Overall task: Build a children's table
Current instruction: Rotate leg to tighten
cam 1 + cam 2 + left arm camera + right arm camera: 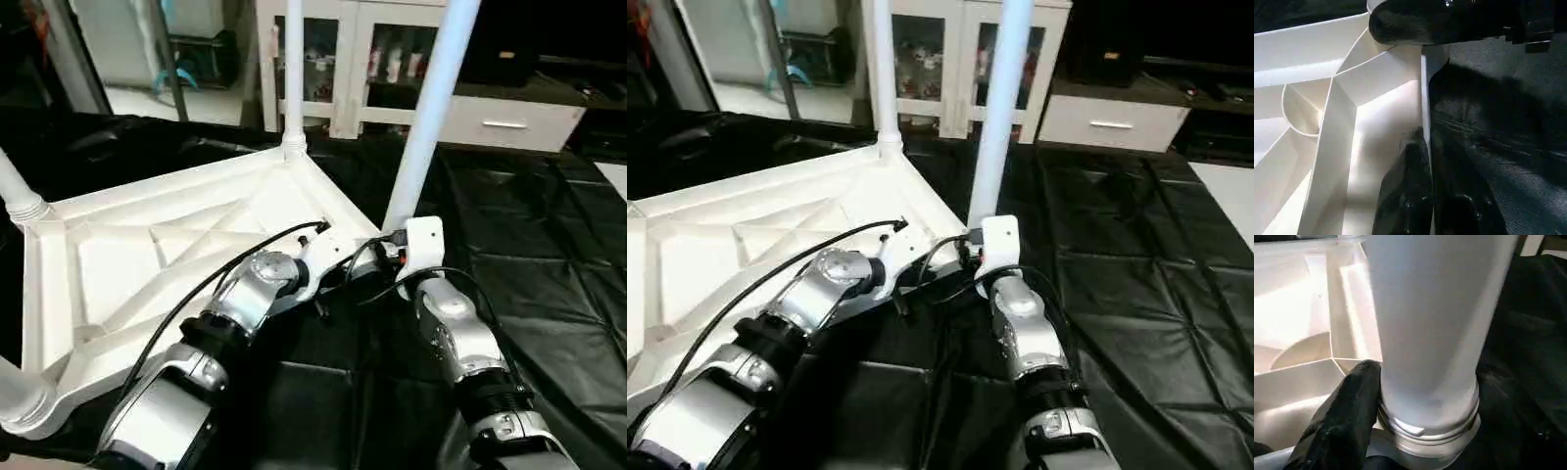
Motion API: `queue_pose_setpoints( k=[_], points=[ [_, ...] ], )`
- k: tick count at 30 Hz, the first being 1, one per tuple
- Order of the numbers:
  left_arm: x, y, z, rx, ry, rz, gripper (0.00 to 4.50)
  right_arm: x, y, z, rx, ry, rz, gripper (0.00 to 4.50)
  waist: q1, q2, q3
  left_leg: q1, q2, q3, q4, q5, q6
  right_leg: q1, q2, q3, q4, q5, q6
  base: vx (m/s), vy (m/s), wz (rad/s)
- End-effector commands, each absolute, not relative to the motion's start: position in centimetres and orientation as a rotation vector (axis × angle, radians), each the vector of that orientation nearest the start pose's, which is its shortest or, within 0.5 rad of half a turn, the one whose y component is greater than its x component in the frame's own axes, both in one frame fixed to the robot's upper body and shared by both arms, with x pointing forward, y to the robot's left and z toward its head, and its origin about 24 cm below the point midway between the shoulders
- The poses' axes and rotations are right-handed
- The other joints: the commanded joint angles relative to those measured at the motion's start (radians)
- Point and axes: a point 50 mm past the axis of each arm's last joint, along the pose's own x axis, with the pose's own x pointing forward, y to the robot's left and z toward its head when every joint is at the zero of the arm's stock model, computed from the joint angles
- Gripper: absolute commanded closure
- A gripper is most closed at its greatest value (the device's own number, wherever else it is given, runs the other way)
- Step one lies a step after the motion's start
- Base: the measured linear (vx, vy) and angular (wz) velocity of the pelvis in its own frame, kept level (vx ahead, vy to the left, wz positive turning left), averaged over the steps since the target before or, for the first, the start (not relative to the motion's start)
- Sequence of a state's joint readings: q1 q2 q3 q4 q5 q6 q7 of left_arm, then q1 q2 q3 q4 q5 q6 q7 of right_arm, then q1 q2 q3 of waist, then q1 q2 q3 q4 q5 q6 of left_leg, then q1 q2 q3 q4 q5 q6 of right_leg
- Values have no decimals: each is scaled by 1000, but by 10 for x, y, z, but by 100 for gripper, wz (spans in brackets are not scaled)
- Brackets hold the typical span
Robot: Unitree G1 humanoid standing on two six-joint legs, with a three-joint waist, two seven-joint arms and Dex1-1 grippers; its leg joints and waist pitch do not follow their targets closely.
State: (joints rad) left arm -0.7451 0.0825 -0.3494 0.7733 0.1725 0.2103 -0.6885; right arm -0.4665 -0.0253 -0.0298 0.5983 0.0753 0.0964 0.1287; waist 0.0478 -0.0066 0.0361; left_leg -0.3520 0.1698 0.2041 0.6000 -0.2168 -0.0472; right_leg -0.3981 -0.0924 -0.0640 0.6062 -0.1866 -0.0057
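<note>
Children's table top: white, upside down, ribbed underside up, lying on black sheeting. Legs standing in the far socket, the near-right corner, two more at left corners. Right fingers closed around the base of the near-right leg, at its threaded collar. Left fingers pinching the top's edge wall beside that corner. Behind: white cabinet with glass doors, drawer unit.
</note>
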Motion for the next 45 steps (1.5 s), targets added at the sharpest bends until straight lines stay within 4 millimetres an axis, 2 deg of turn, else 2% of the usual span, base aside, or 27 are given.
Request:
queue_pose_setpoints(
  k=[1, 2, 3, 5, 6, 7, 8, 9, 10, 11, 12, 13, 14, 15, 16, 17, 18, 21, 23, 25, 27, 31, 34, 40, 45],
  points=[
    [347, 47, 48, 499, 357, -908, 450, 323, -73, 47, 86, 106, 500, 186, 5, -9, -48, 8, 60, -30, -81, -190, 47, 36, -68, 51, -82, -193, -219, 0, 0, 0],
    [346, 48, 48, 501, 352, -921, 450, 323, -75, 47, 72, 93, 500, 131, 5, -10, -48, 7, 60, -30, -81, -187, 49, 37, -69, 51, -82, -193, -220, 0, 0, 0],
    [345, 50, 48, 499, 355, -949, 450, 323, -85, 51, 63, 72, 490, 117, 7, -8, -50, 3, 59, -30, -80, -167, 53, 41, -69, 51, -78, -182, -222, 0, 0, 0],
    [344, 51, 47, 496, 359, -962, 450, 324, -90, 52, 63, 59, 485, 117, 14, -10, -51, 2, 59, -28, -76, -144, 72, 43, -69, 51, -74, -153, -224, 0, 0, 0],
    [343, 53, 47, 495, 361, -982, 450, 324, -97, 54, 52, 52, 475, 110, 11, -9, -50, -6, 59, -30, -77, -132, 84, 47, -70, 49, -72, -144, -225, 0, 0, 0],
    [343, 53, 47, 495, 361, -982, 450, 324, -97, 54, 52, 52, 475, 80, 7, -9, -48, -11, 60, -34, -80, -137, 85, 49, -71, 47, -74, -173, -213, 0, 0, 0],
    [337, 57, 47, 498, 360, -1064, 450, 325, -116, 58, 37, 46, 467, 80, 4, -3, -47, -10, 61, -35, -82, -143, 80, 47, -71, 47, -76, -194, -209, 0, 0, 0],
    [334, 61, 47, 503, 370, -1107, 450, 325, -127, 61, 28, 48, 485, 72, 3, -6, -47, -8, 62, -34, -80, -147, 78, 48, -70, 48, -77, -210, -210, 0, 0, 0],
    [332, 63, 47, 509, 374, -1130, 450, 324, -132, 63, 24, 51, 500, 70, 4, -3, -48, -5, 63, -34, -79, -147, 79, 46, -70, 49, -77, -202, -214, 0, 0, 0],
    [327, 67, 47, 539, 373, -1196, 450, 322, -139, 65, 19, 61, 548, 66, 2, -2, -48, -2, 65, -32, -78, -142, 83, 42, -68, 50, -75, -172, -231, 0, 0, 0],
    [323, 71, 45, 564, 388, -1247, 450, 319, -144, 67, 9, 79, 615, 66, 4, -3, -49, -1, 65, -31, -76, -134, 95, 44, -66, 50, -70, -138, -244, 0, 0, 0],
    [321, 74, 45, 566, 399, -1260, 450, 316, -146, 67, -10, 86, 665, 38, 7, 3, -47, -5, 66, -31, -76, -123, 103, 45, -66, 51, -67, -114, -253, 0, 0, 0],
    [320, 76, 44, 568, 408, -1271, 450, 313, -147, 68, -25, 93, 704, 38, 7, 2, -49, -2, 67, -31, -75, -125, 104, 47, -66, 49, -66, -104, -257, 0, 0, 0],
    [313, 85, 44, 547, 450, -1341, 450, 297, -159, 68, -75, 158, 888, 31, 14, 4, -47, 4, 66, -27, -74, -130, 105, 41, -64, 50, -66, -96, -265, 0, 0, 0],
    [311, 87, 44, 541, 459, -1361, 450, 292, -162, 68, -89, 178, 938, 29, 26, 3, -47, 5, 72, -29, -74, -138, 111, 48, -66, 51, -63, -87, -265, 0, 0, 0],
    [307, 91, 45, 536, 461, -1409, 450, 283, -167, 68, -109, 216, 1016, 19, 26, 4, -43, 6, 74, -27, -76, -142, 112, 42, -67, 54, -65, -88, -267, 0, 0, 0],
    [303, 95, 45, 520, 482, -1441, 450, 276, -173, 67, -108, 255, 1069, 8, 28, 3, -46, 3, 73, -29, -77, -145, 102, 46, -66, 51, -61, -87, -274, 0, 0, 0],
    [294, 104, 47, 504, 524, -1528, 450, 264, -185, 65, -102, 346, 1167, 8, 31, 0, -45, 2, 73, -29, -77, -144, 98, 47, -70, 51, -60, -87, -280, 0, 0, 0],
    [292, 109, 47, 516, 554, -1556, 450, 262, -187, 64, -116, 368, 1188, 8, 33, 0, -43, 3, 72, -29, -77, -151, 92, 44, -69, 51, -63, -114, -278, 0, 0, 0],
    [291, 110, 47, 521, 559, -1562, 450, 263, -187, 64, -122, 373, 1191, 8, 35, -4, -41, 5, 72, -27, -78, -168, 78, 41, -70, 52, -70, -165, -269, 0, 0, 0],
    [291, 111, 47, 518, 556, -1559, 450, 264, -186, 64, -116, 378, 1201, 8, 40, -2, -41, 10, 73, -27, -79, -175, 58, 38, -71, 53, -72, -194, -262, 0, 0, 0],
    [290, 110, 49, 512, 558, -1568, 450, 267, -183, 66, -111, 361, 1205, 8, 38, -3, -42, 6, 72, -29, -79, -159, 51, 41, -71, 52, -67, -176, -257, 0, 0, 0],
    [288, 110, 50, 507, 562, -1576, 450, 266, -180, 64, -98, 377, 1238, 8, 39, -4, -45, 4, 71, -29, -76, -124, 63, 44, -71, 52, -61, -131, -266, 0, 0, 0],
    [287, 110, 49, 506, 568, -1578, 450, 265, -178, 60, -96, 395, 1266, 74, 40, -4, -49, 3, 70, -28, -70, -91, 85, 45, -68, 50, -52, -68, -287, 0, 0, 0],
    [286, 110, 49, 508, 572, -1577, 450, 265, -177, 57, -101, 406, 1274, 111, 40, -4, -47, 3, 70, -28, -71, -113, 79, 46, -70, 50, -57, -104, -281, 0, 0, 0]
  ],
)
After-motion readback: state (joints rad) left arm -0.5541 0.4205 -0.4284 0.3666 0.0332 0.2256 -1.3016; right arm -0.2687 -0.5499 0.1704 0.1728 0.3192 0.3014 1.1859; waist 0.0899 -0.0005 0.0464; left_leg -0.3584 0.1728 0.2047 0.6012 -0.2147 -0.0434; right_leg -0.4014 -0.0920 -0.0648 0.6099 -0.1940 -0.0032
